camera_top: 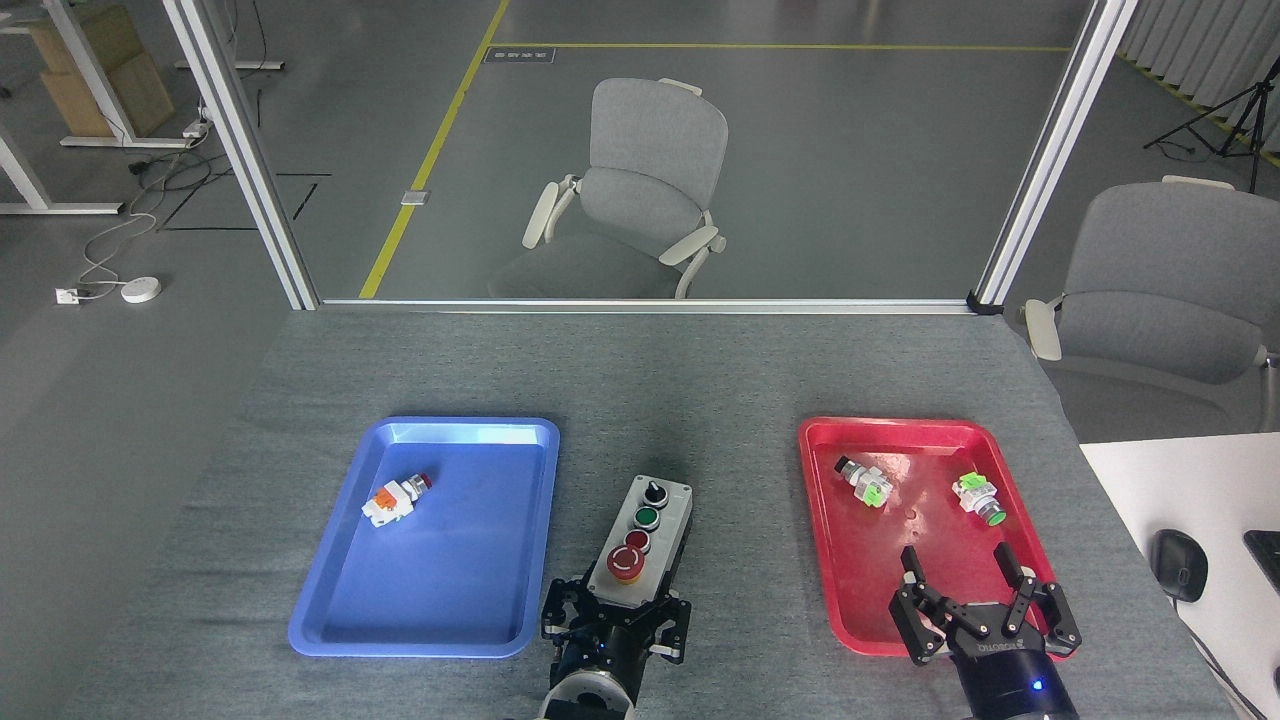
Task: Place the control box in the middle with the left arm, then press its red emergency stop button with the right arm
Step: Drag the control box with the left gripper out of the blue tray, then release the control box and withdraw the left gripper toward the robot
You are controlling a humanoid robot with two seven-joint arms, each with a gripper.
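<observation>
The control box (648, 534), light grey with black sides, is over the bare grey felt between the two trays. Its near end is held by my left gripper (616, 604), which is shut on it. On its face, from far to near, are a black knob, a green button, a small red button and the red emergency stop button (625, 565) with a yellow collar. My right gripper (965, 570) is open over the near part of the red tray (820, 520), holding nothing.
A blue tray (330, 610) at the left holds a small white-orange switch (393, 500). Two small green-tipped parts (863, 480) (978, 499) lie in the red tray. A white desk with a black mouse (1179, 565) is at the right edge.
</observation>
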